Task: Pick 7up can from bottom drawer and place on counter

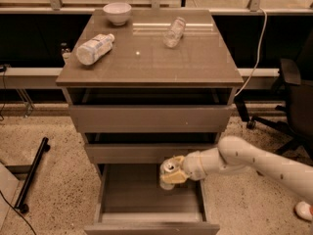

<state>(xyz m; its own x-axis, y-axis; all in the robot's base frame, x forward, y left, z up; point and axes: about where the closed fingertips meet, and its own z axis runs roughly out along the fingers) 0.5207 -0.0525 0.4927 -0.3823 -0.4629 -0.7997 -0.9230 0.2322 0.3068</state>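
The bottom drawer is pulled open below two other drawers and shows a plain grey floor. My gripper reaches in from the right on a white arm and is shut on the 7up can, whose silver top faces up. The can is held above the drawer floor, near the lower edge of the middle drawer front. The counter is the glossy brown top of the cabinet, above.
On the counter lie a labelled plastic bottle at the left, a clear bottle at the back right, and a white bowl at the back. A black office chair stands at the right. A black bar lies on the floor at left.
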